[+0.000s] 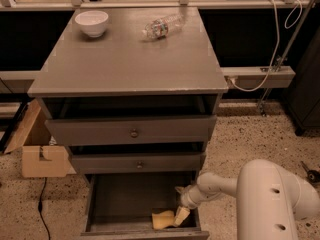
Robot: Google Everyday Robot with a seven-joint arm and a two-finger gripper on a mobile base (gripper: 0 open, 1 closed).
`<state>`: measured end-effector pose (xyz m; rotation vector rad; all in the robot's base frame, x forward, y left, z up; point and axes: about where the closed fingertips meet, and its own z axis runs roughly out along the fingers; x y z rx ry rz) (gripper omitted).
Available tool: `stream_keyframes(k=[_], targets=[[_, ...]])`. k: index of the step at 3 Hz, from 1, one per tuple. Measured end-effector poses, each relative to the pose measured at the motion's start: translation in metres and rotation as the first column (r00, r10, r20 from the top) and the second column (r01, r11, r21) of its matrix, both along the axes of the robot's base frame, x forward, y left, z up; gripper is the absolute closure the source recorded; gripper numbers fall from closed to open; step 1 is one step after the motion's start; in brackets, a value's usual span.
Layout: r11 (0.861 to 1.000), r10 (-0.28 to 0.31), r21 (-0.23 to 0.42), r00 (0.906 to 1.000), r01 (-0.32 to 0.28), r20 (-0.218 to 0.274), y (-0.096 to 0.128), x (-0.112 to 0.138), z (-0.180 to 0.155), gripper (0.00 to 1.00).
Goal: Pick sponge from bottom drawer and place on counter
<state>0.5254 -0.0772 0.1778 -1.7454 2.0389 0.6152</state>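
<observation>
The yellow sponge (162, 219) lies near the front right of the open bottom drawer (125, 196), slightly curled. My gripper (181, 214) reaches down into the drawer from the right on a white arm (225, 185), with a pale fingertip right beside the sponge's right end, touching or nearly touching it. The grey counter (130, 54) is the cabinet's top, above the two knobbed drawers.
A white bowl (91, 22) and a lying plastic bottle (161, 26) sit at the back of the counter. A tan cardboard box (37, 154) stands on the speckled floor left of the cabinet. My white arm body (277, 204) fills the lower right. A cable rail runs behind.
</observation>
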Motion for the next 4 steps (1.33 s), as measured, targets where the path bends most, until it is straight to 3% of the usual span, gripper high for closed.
stream_keyframes(k=[2,4], targets=[[0.998,0.052,0.021,0.9983,-0.053,0.024,0.018,0.008,-0.026,0.0],[0.992,0.105,0.067,0.9944,-0.105,0.009,0.048,-0.007,-0.056,0.0]])
